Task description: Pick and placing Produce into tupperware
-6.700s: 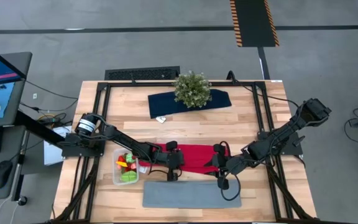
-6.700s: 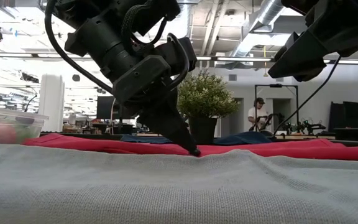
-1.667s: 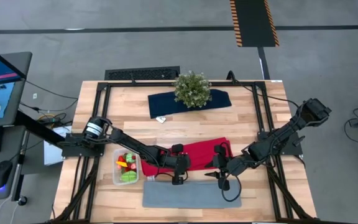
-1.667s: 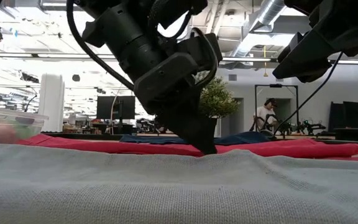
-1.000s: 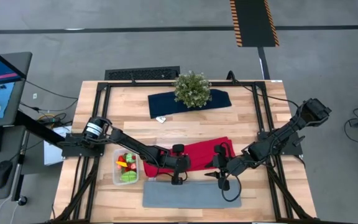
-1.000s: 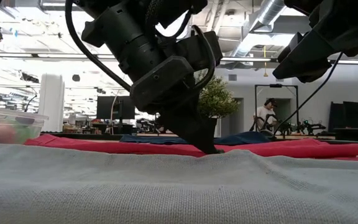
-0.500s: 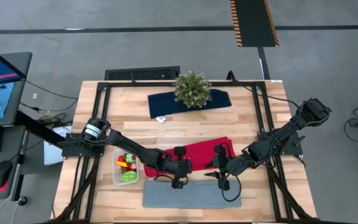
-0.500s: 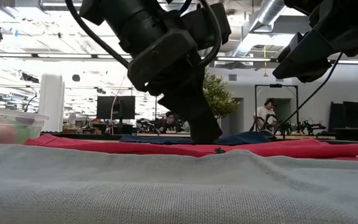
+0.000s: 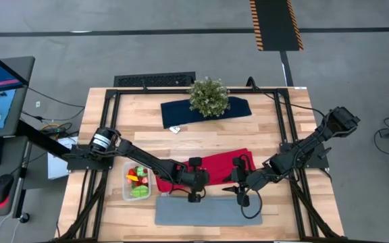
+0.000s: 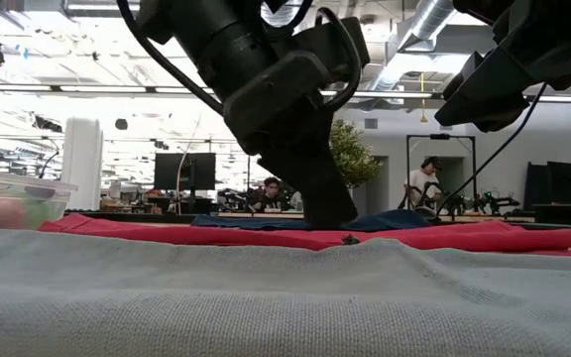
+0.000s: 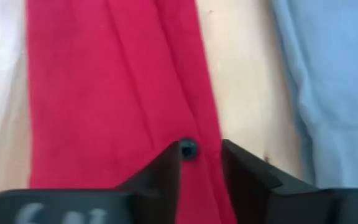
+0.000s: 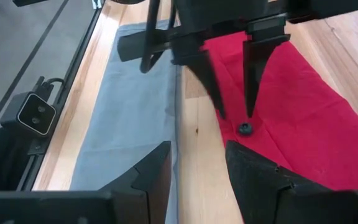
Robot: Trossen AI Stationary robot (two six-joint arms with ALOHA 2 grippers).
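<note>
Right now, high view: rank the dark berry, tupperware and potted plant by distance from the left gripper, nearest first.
1. dark berry, lying on the red cloth just ahead of the left gripper, whose fingers are apart.
2. tupperware, toward the table's left edge, produce inside.
3. potted plant, at the table's far side.
</note>
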